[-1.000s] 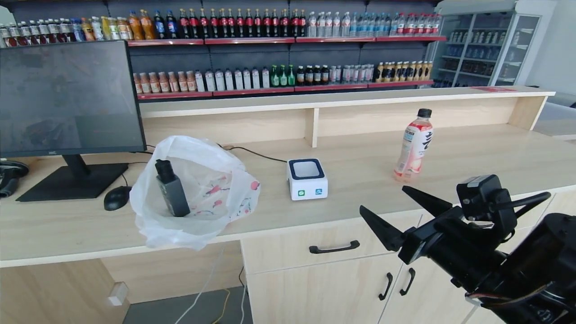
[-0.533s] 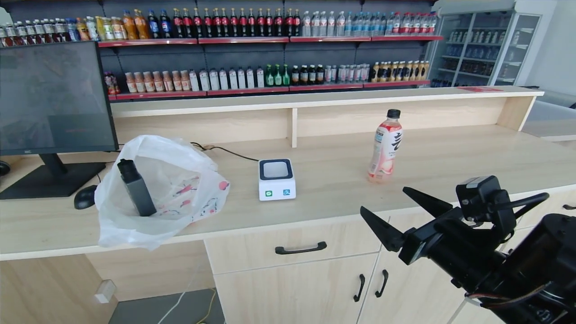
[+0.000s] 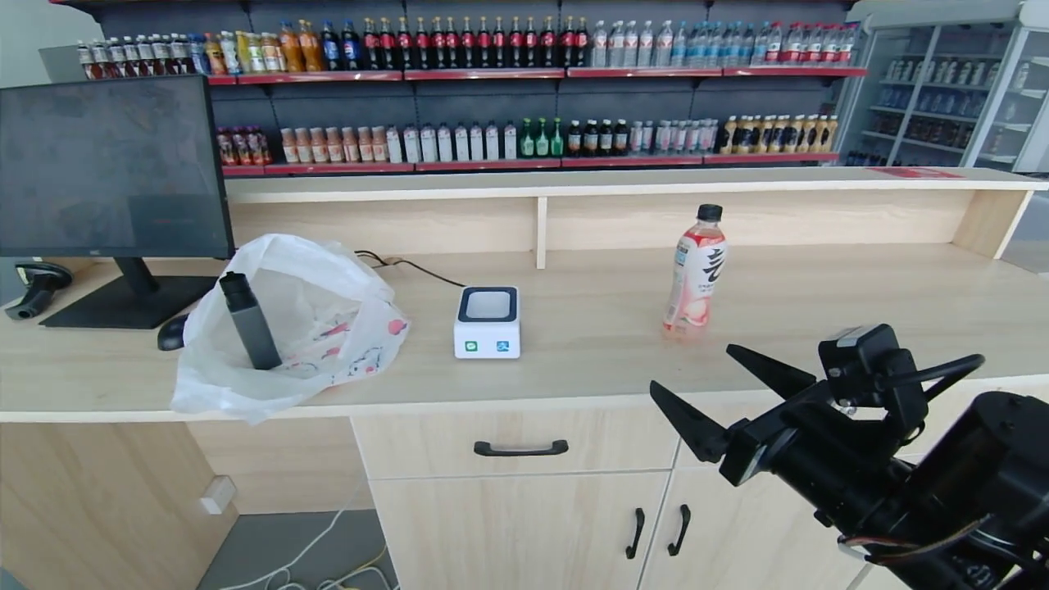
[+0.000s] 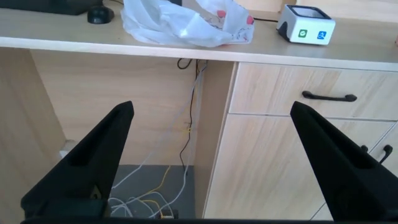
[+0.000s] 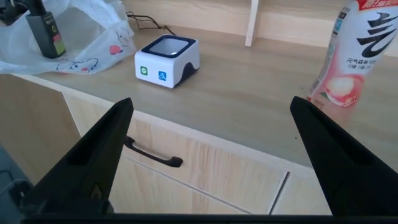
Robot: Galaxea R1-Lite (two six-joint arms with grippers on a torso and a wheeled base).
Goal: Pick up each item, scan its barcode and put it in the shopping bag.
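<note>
A pink drink bottle [image 3: 695, 270] [image 5: 351, 56] with a black cap stands upright on the wooden counter [image 3: 590, 360]. To its left sits the white barcode scanner [image 3: 487, 322] [image 5: 166, 60] [image 4: 305, 23]. Farther left lies the open white shopping bag [image 3: 328, 287] [image 4: 186, 22] [image 5: 93, 37], with a dark grey bottle [image 3: 250, 321] [image 5: 45, 28] standing in it. My right gripper [image 3: 692, 369] [image 5: 211, 106] is open and empty, held in front of the counter edge and short of the pink bottle. My left gripper [image 4: 211, 107] is open and empty, above counter height, facing the cabinet front.
A dark monitor [image 3: 111, 168], a mouse [image 3: 172, 332] and a handheld scanner [image 3: 37, 287] sit at the counter's left end. A raised ledge [image 3: 623, 182] runs along the back. Drawers with black handles [image 3: 520, 448] are below. Cables [image 4: 155, 193] lie on the floor.
The whole head picture has shifted, so the camera moved. The items on the counter keep their places relative to one another. My right gripper stays open.
</note>
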